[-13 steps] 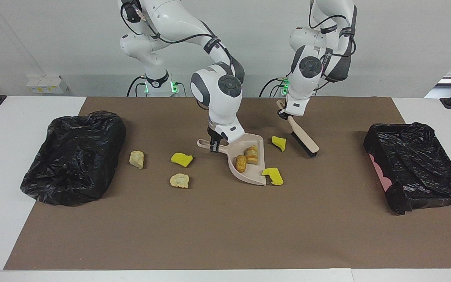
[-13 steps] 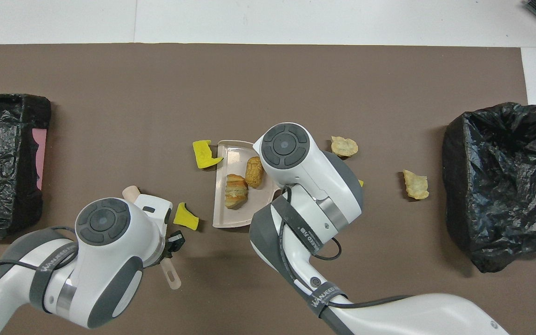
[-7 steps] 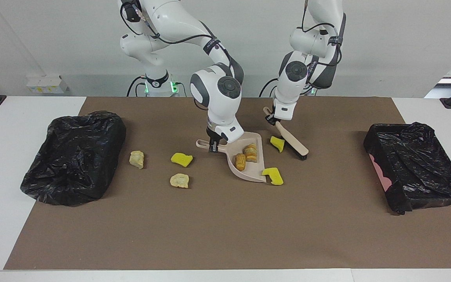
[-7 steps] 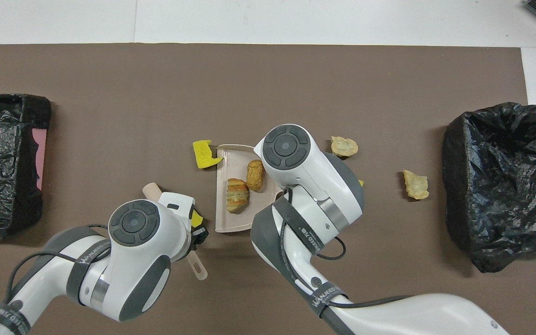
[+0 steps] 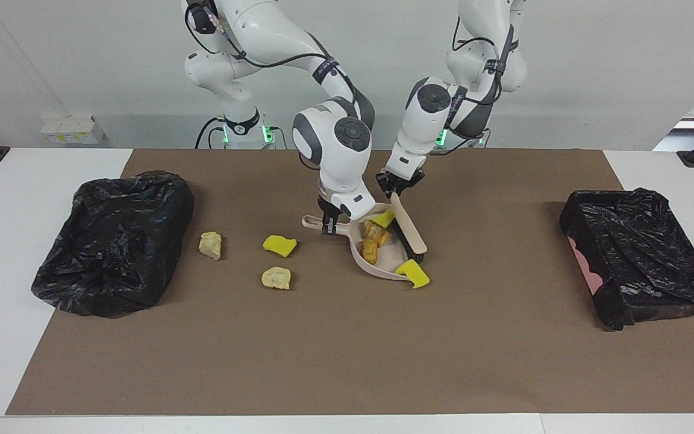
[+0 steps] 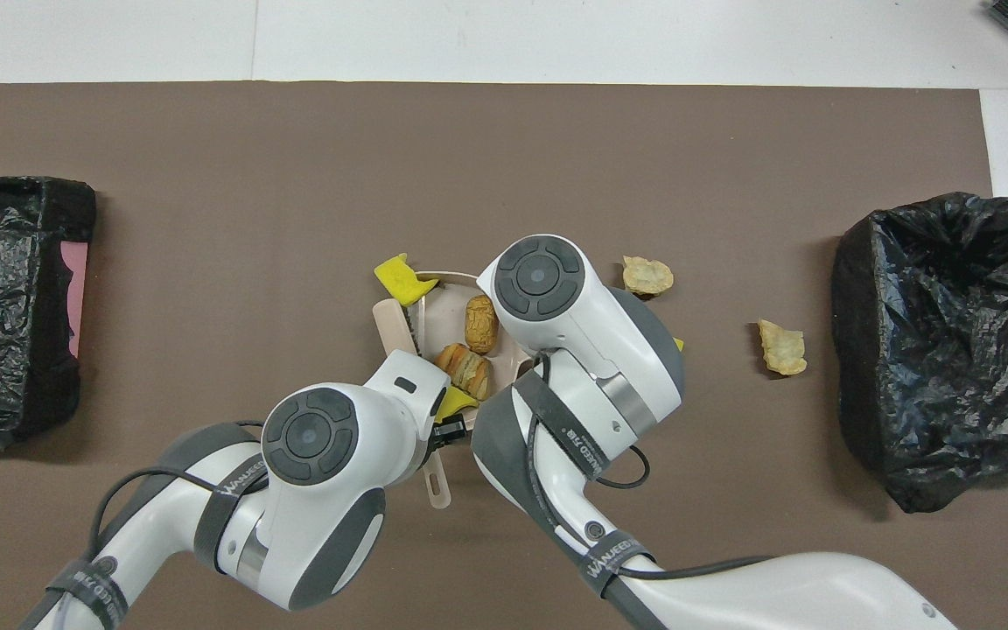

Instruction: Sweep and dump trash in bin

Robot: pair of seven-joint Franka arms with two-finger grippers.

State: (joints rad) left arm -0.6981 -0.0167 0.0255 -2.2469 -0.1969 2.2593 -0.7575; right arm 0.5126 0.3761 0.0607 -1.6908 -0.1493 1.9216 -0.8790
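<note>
My right gripper (image 5: 329,224) is shut on the handle of the beige dustpan (image 5: 390,260), which rests on the brown mat. In the pan lie two brown bread lumps (image 5: 372,239) (image 6: 479,322) and a yellow sponge scrap (image 5: 385,218). My left gripper (image 5: 396,184) is shut on the brush (image 5: 409,226) (image 6: 390,322), whose bristles press along the pan's open edge. Another yellow scrap (image 5: 414,273) (image 6: 399,276) sits at the pan's lip. A yellow scrap (image 5: 279,245) and two tan lumps (image 5: 276,277) (image 5: 210,245) lie on the mat toward the right arm's end.
A bin lined with a black bag (image 5: 112,241) (image 6: 941,341) stands at the right arm's end of the table. A second black-bagged bin (image 5: 639,256) (image 6: 14,297), with pink showing on its side, stands at the left arm's end.
The left arm has swept the brush toward the right arm's end, up against the dustpan. One yellow scrap has gone into the pan; the scrap at the lip has shifted a little.
</note>
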